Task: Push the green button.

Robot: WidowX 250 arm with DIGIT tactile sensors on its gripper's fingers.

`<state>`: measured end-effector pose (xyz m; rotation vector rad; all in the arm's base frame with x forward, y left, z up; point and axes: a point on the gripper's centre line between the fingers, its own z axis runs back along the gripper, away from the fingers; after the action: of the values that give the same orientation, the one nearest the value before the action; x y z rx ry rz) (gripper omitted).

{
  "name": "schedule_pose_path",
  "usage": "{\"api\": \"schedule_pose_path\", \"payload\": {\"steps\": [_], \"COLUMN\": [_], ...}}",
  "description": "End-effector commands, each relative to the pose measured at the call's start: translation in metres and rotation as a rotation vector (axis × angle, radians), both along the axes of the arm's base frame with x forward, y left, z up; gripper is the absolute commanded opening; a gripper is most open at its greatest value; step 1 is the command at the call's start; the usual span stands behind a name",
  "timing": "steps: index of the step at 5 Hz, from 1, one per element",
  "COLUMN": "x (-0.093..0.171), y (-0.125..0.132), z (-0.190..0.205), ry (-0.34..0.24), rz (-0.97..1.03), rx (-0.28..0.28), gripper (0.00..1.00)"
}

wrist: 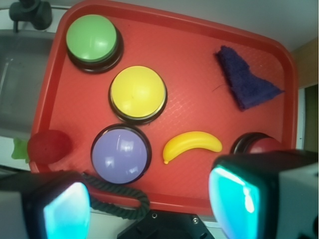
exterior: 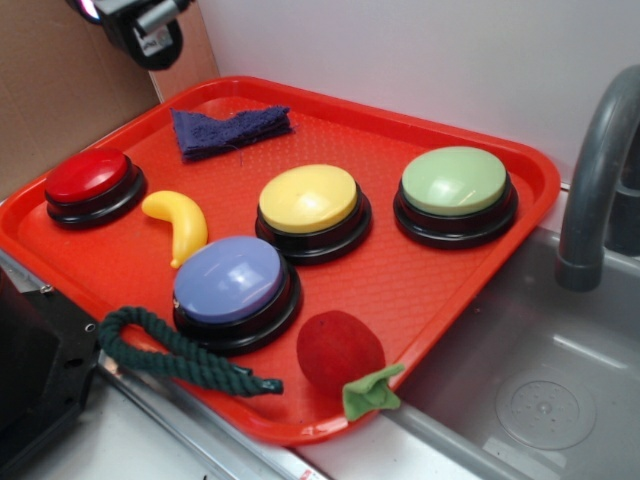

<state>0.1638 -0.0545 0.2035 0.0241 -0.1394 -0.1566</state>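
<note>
A red tray [exterior: 120, 260] holds everything, so places are given from it. The green button [exterior: 455, 180] sits near the tray's back right corner in the exterior view, close to the rim beside the grey faucet [exterior: 600, 170]. Its pale green dome rests on a black round base, and nothing touches it. In the wrist view the same button [wrist: 92, 37] lies at the tray's upper left corner.

Toward the tray's middle stands the yellow button [exterior: 308, 198], just beside the green one but apart from it. The lilac button [exterior: 230, 280] sits nearer the tray's front edge, close to the yellow one. A red button [exterior: 88, 175] sits at the tray's left side. A yellow toy banana [exterior: 178, 225] lies between the red button and the lilac one. A dark blue cloth [exterior: 230, 130] lies near the tray's back rim. A red plush fruit [exterior: 340, 350] with a green leaf rests at the tray's front right rim, and a dark green rope [exterior: 170, 350] hangs over the front edge, touching the lilac button's base.

The gripper [wrist: 149, 199] hangs above the tray's front edge in the wrist view, its fingers [wrist: 65, 209] spread wide with nothing between them, well apart from the green button.
</note>
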Motion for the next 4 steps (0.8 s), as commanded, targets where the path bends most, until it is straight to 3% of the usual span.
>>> {"api": "schedule_pose_path", "payload": {"steps": [1, 2, 4], "x": [0.053, 0.095, 0.126], "y": [-0.017, -0.039, -0.057], "z": [-0.029, -0.058, -0.087], "ry": [0.043, -0.019, -0.070], "rz": [-0.119, -0.210, -0.233], "rx": [0.053, 0.029, -0.019], "gripper": [1.00, 1.00, 1.00]}}
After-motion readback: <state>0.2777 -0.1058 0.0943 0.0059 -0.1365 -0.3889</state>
